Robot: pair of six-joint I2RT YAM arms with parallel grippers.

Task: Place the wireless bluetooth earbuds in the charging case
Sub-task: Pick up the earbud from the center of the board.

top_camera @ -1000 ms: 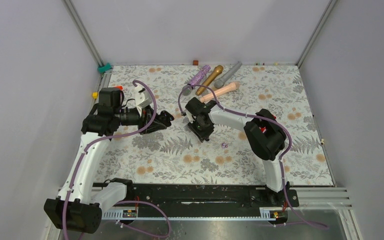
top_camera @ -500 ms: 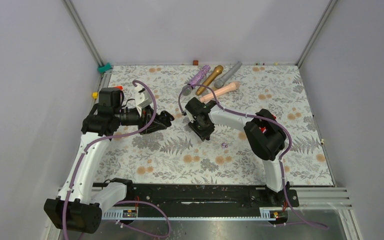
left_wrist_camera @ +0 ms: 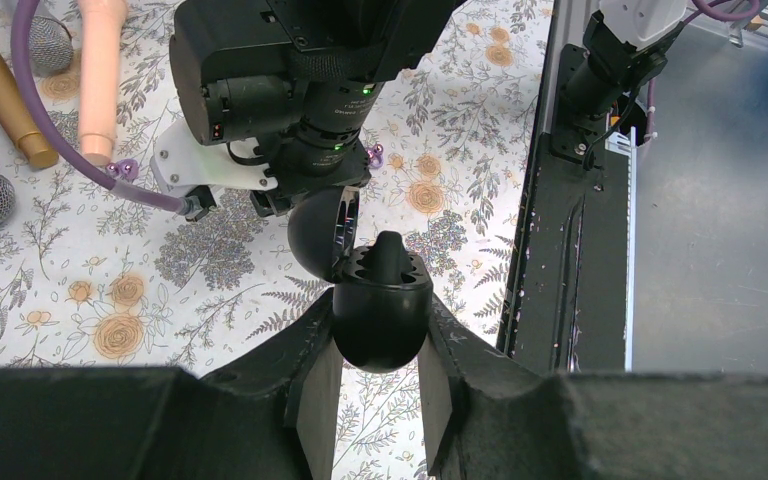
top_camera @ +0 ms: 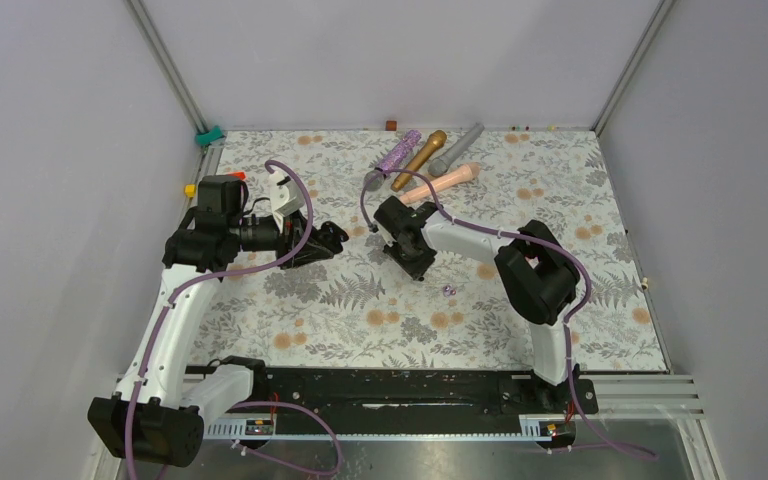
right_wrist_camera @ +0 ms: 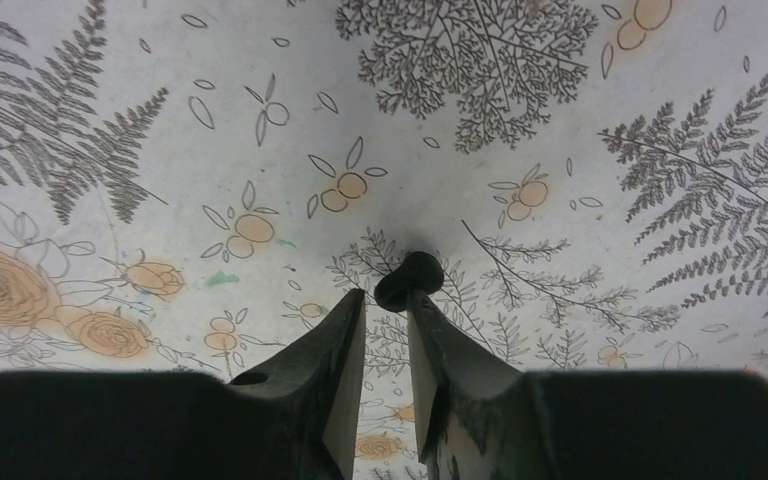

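The black earbud [right_wrist_camera: 412,277], a small matte mushroom-shaped bead, sits at the very tips of your right pincer [right_wrist_camera: 385,300]. The two dark wedge-shaped fingers stand almost together and are closing on it, just above the worktop [top_camera: 360,320] with its printed ferns and roses. The purple earbuds [top_camera: 448,291], two glossy beads, lie touching each other on the cloth just right of that pincer, in the middle of the top view.

The charging case [left_wrist_camera: 385,340] is a smooth black pebble, clamped low in the centre of the left wrist view by your left pincer [left_wrist_camera: 381,312]. Its domed lid is hinged open and stands up, and a second black earbud [left_wrist_camera: 388,258] pokes out of the ringed sockets.

In the top view, your left arm rises from the lower left and its forearm lies level, pointing right toward centre. Your right arm bends at a high elbow on the right, reaches left and points its pincer down. Four microphones [top_camera: 430,160] (glittery purple, gold, grey and peach) lie fanned at the upper centre.
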